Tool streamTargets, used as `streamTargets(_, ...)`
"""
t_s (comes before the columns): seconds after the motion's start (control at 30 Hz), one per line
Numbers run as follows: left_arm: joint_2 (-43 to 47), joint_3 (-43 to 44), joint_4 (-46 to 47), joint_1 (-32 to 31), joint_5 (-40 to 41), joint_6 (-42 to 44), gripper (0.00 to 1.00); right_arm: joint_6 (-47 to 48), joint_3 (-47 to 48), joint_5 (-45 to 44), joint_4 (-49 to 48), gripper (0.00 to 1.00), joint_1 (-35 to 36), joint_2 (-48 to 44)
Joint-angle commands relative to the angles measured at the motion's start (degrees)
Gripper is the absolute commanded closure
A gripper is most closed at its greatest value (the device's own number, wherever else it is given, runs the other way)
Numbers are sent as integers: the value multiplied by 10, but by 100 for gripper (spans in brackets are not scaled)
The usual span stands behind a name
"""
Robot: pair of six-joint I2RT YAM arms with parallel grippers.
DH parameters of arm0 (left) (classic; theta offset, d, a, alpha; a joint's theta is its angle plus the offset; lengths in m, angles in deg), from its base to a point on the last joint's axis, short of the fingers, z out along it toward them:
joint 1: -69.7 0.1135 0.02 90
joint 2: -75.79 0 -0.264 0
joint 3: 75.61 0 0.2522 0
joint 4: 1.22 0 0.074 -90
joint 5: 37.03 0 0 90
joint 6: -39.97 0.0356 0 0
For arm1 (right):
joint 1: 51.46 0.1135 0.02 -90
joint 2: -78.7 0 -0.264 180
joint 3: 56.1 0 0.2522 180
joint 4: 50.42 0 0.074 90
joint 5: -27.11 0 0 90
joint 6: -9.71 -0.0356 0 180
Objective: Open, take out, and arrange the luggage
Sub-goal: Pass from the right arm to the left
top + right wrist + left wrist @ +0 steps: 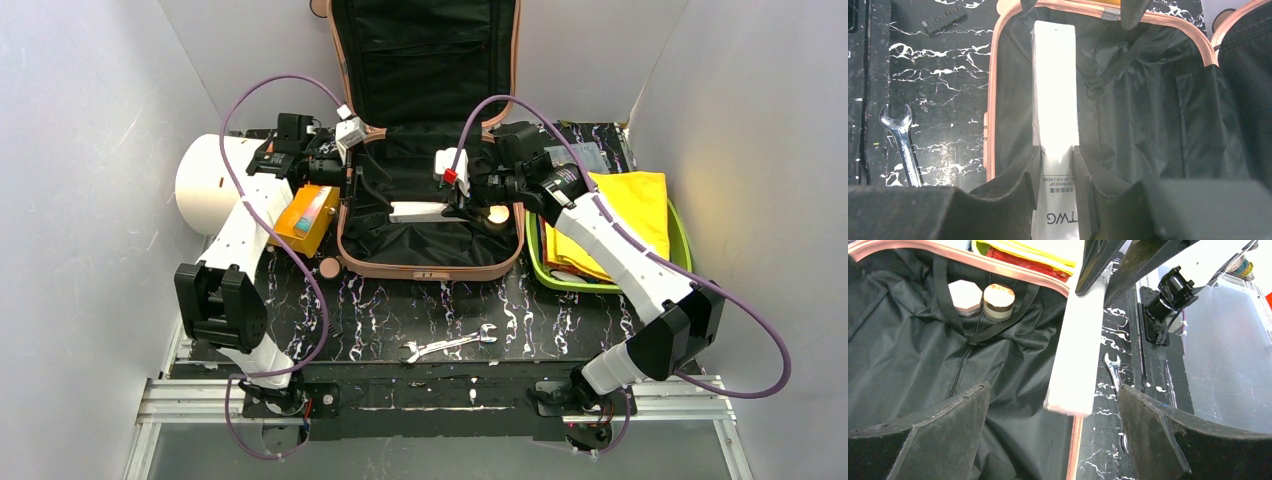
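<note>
The luggage (430, 272) lies open on the table, its lid propped upright at the back and its black lining (908, 350) showing. My right gripper (462, 205) is shut on one end of a long white carton (418, 211) over the lower shell. In the right wrist view both fingers (1020, 180) press the carton (1055, 85), whose far end points at the left rim (991, 100). My left gripper (338, 172) hovers open at that rim, nothing between its fingers (948, 430). The carton's free end (1080, 340) hangs ahead of them. Two small jars (983, 300) sit in the lining.
A white drum-shaped box (210, 180) and an orange box (308, 218) stand left of the luggage. A lime-green tray (678, 240) with yellow cloth (625, 215) sits on the right. A wrench (448, 345) lies near the front edge, and a small brown disc (329, 267) lies by the luggage's corner.
</note>
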Motion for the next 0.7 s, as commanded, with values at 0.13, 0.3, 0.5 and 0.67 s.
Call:
streamTargets(0.13,-17,23,-74,-55,24,94,2,-6,-2,42,-19,64,1,-24)
streamTargets(0.3,-28,36,-101,-76,51,119,4,-6,1,48,-14,64,1,-24)
streamTargets(0.5,-38,46,-106,-84,59,116,25,-4,1,47,-12,63,1,-21)
streamTargets(0.67,-37,41,-112,-86,55,119,38,-1,5,45,-12,63,1,-18)
